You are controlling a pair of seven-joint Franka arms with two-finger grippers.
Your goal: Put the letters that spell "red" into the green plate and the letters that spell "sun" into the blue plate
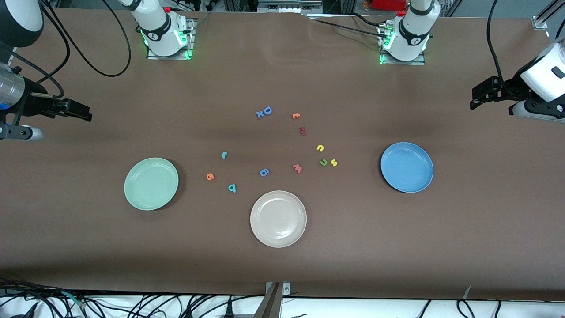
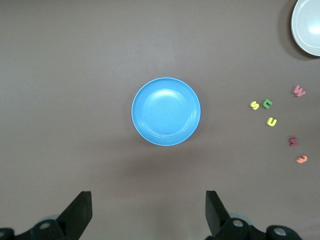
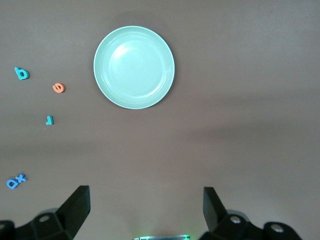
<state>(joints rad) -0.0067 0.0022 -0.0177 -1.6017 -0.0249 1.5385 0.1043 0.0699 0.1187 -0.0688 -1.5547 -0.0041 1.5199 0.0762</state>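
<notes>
Nothing has begun yet — all three plates are empty. The left pincer [image 1: 479, 95] and the right pincer [image 1: 81, 112] wait wide open, holding nothing, above the tabletop's [image 1: 485, 229] two ends.

The r [image 1: 224, 154], e [image 1: 210, 176] and d [image 1: 232, 188] lie near the green plate [image 1: 151, 183], around its three o'clock. The s [image 1: 334, 163] and two u-shapes [image 1: 320, 148] [image 1: 323, 162] lie at nine o'clock of the blue plate [image 1: 407, 167].

Next, I think, one pincer must come down on a tiny letter.

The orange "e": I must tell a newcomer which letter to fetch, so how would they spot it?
Start at the green plate. Three small letters lie beside it, toward the table's middle. The orange "e" is the closest to the plate and the only orange one of the three; the "r" and "d" are teal.
</notes>
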